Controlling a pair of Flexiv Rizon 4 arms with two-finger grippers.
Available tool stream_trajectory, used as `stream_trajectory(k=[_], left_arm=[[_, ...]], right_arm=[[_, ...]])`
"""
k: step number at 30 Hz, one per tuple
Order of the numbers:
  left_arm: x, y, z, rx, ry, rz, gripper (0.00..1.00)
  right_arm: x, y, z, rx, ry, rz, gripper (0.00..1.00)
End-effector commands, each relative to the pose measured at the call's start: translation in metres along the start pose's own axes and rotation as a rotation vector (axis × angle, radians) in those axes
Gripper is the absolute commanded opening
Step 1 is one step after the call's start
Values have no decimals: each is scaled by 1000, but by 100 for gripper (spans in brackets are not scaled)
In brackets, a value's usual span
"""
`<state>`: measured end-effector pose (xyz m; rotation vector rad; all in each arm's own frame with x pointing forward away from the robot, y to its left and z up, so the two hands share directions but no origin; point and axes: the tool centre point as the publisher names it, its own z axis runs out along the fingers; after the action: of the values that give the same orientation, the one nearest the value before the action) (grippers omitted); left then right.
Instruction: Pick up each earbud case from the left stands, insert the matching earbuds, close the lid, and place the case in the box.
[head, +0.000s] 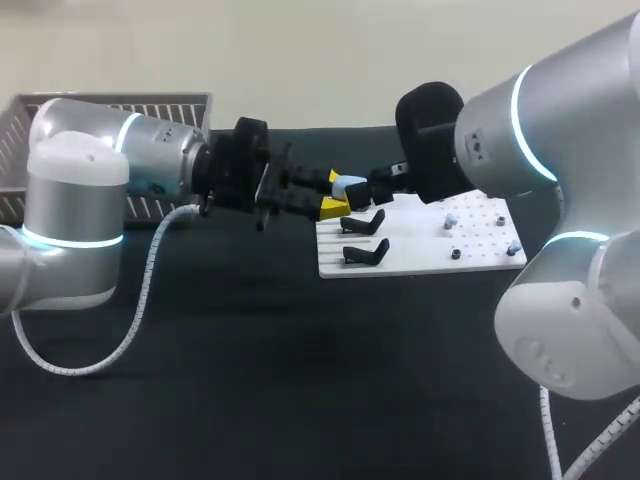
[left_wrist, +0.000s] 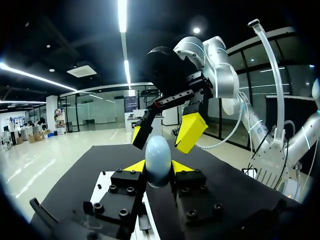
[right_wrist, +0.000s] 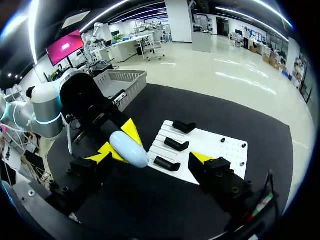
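A pale blue, egg-shaped earbud case (head: 349, 186) hangs in the air above the left end of the white board (head: 480, 258). My left gripper (head: 334, 194) is shut on it, one yellow tip on each side. In the left wrist view the case (left_wrist: 157, 159) stands upright in my left gripper (left_wrist: 159, 169), its lid closed. My right gripper (left_wrist: 163, 134) faces it from the other side, wide open, with its fingers straddling the far end of the case without touching. From the right wrist the case (right_wrist: 129, 148) lies between the spread fingers of the right gripper (right_wrist: 150, 158), nearer one of them.
Three empty black stands (right_wrist: 177, 144) sit on the left end of the white board (right_wrist: 222, 150). Small dark and pale pieces (head: 456, 254) lie on its right half. A wire basket (head: 30, 120) stands at the back left. Black table surface surrounds the board.
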<state>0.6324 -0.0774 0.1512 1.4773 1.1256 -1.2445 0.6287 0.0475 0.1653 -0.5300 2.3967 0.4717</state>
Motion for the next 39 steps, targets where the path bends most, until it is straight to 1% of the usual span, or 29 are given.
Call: stream_trajectory(k=[1,9,15,24,26,28,30,32,39], left_arm=[[1,0,0,-2,-2,3,0],[1,0,0,-2,-2,3,0],[1,0,0,-2,-2,3,0],[1,0,0,-2,-2,3,0],[1,0,0,-2,-2,3,0],[1,0,0,-2,-2,3,0],[1,0,0,-2,-2,3,0],[1,0,0,-2,-2,3,0],[1,0,0,-2,-2,3,0]], right_arm=[[-1,0,1,19,-3,3,100],[1,-7,4,25,13,8,100],[-1,-11,4,31,10,11,100],[-8,-11,-15,38,-58,8,100],[-9,-12,-24,63,-82,-9,100],[-9,-14,-33,106,-112,-60,100],[-6,-17,-41,151,-111,-110,100],[-4,-26,-49,186,-90,-121,100],[9,-68,-67,312,42,-107,100]])
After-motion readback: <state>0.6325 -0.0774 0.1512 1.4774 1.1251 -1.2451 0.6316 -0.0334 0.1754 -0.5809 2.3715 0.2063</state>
